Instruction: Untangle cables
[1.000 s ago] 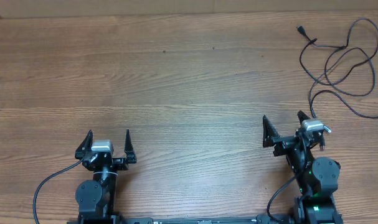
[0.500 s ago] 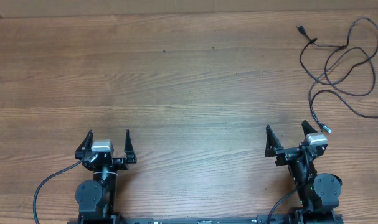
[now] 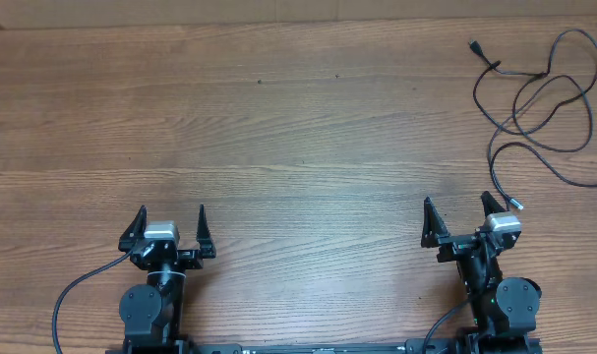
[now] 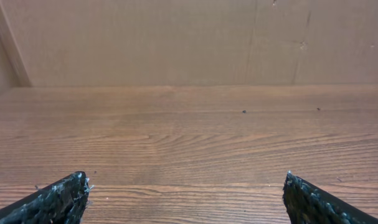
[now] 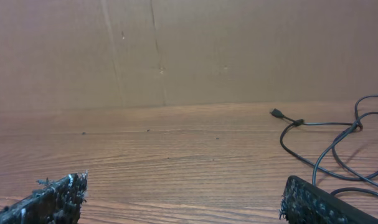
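Cables [image 3: 496, 67]: loose loops at the bench's [image 3: 298, 128] far right corner, silver tip just beside the right hand.
Left hand [image 3: 171, 211]: fingers spread, empty, well apart from the cords.
Right hand [image 3: 457, 200]: fingers spread, empty, probably best placed to reach.

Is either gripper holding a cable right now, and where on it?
Nothing is held. The left gripper and the right gripper both stand open and empty; the cables lie loose beyond the right one.
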